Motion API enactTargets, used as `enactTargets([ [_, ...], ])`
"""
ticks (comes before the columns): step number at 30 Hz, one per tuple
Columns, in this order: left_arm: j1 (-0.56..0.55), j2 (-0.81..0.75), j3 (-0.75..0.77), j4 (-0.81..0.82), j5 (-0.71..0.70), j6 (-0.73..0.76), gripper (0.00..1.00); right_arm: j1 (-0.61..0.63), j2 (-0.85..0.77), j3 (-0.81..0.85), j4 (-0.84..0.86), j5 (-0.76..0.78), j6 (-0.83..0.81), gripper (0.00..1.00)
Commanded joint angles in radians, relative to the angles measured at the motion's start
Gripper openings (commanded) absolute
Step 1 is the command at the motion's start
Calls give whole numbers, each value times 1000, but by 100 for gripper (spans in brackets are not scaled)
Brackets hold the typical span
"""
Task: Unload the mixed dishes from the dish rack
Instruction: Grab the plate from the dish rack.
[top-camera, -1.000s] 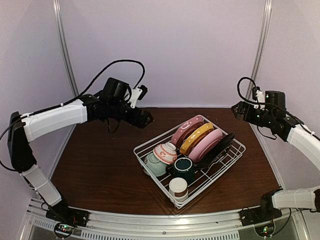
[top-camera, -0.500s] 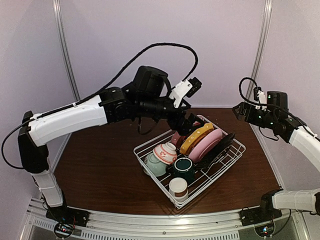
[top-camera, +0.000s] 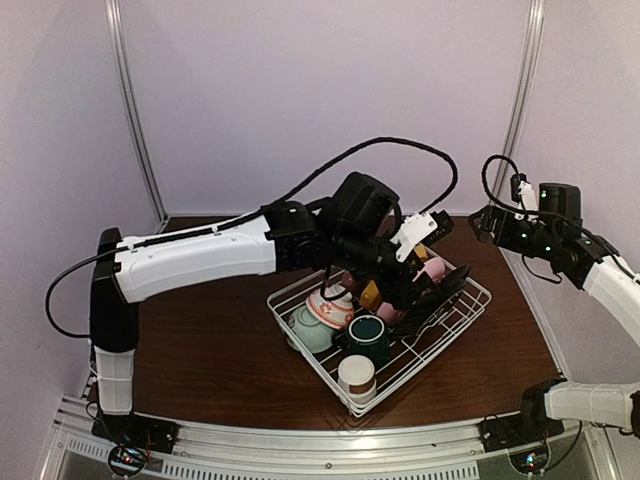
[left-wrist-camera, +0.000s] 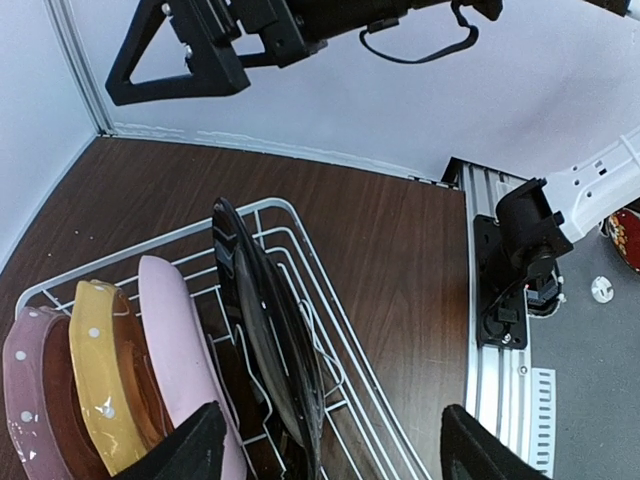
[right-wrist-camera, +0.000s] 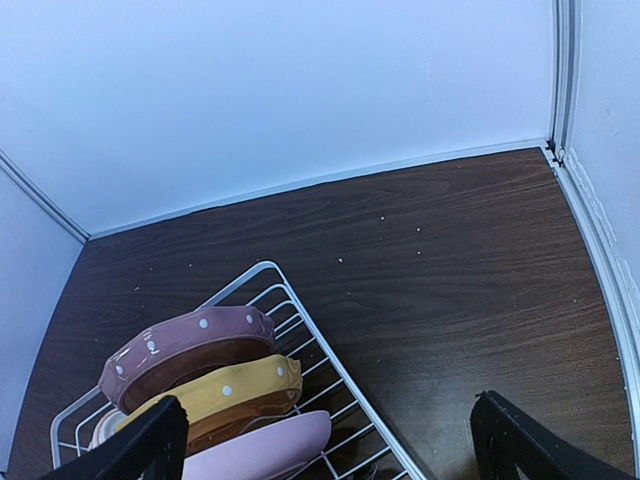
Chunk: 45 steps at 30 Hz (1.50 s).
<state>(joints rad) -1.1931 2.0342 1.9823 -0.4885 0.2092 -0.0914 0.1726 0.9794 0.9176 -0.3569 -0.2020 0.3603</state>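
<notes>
Left hand (top-camera: 405, 288): from overhead you see it low over the far half of the rack, with the arm hiding most of the plates and the jaws impossible to read. Its own camera shows it open and gripping nothing. One finger (left-wrist-camera: 190, 445) sits in front of the pale pink plate and the other is off to the right.

Right hand (top-camera: 482, 222): it is raised at the far right, well apart from the rack. Your right wrist camera shows its fingers (right-wrist-camera: 135, 445) spread wide and empty.

Rack (top-camera: 352, 400): white wire, sitting cornerwise on the brown desk (top-camera: 200, 320), right of centre.

Plates: the wrist cameras give you three standing on edge in a row: the dusty pink plate (left-wrist-camera: 35, 395), the yellow plate (left-wrist-camera: 105, 370) and the pale pink plate (left-wrist-camera: 180, 350). Overhead you get only slivers of them past the arm.

Black utensil (left-wrist-camera: 265, 330): it stands on edge just beside the pale pink plate. In the left wrist view it lies between the spread fingers. The right wrist camera does not take it in.

Bowls: only the overhead view shows them clearly. The red-and-white bowl (top-camera: 330, 305) rests against the pale green bowl (top-camera: 308, 330) at the rack's left corner.

Mug (top-camera: 367, 335): dark green, mid-rack, just right of the bowls, seen from overhead only.

Cup (top-camera: 357, 377): white and brown, in the rack's near corner, seen from overhead only.
</notes>
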Motion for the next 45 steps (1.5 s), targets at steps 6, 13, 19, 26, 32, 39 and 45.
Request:
enactTargets([
  [6,-7,78,57,-11,-3,-57,67,-6,-19,0,-17,20,-21,100],
  [13,-8,136,78,-11,-28,-97,60,-17,-28,-5,-24,49,-16,100],
  [19,-7,180,97,-13,-39,-125,51,-23,-28,-6,-22,44,-12,100],
  [26,-15,209,104,-12,-77,-146,44,-33,-20,-14,-19,48,-5,100],
  [32,-28,236,115,-6,-83,-152,35,-42,-13,-24,-8,34,0,100],
  [39,-30,233,142,-1,-51,-161,15,-49,-15,-24,-7,25,3,100],
  [45,-29,201,139,20,-30,-169,0,-54,-21,-23,-8,21,4,100],
])
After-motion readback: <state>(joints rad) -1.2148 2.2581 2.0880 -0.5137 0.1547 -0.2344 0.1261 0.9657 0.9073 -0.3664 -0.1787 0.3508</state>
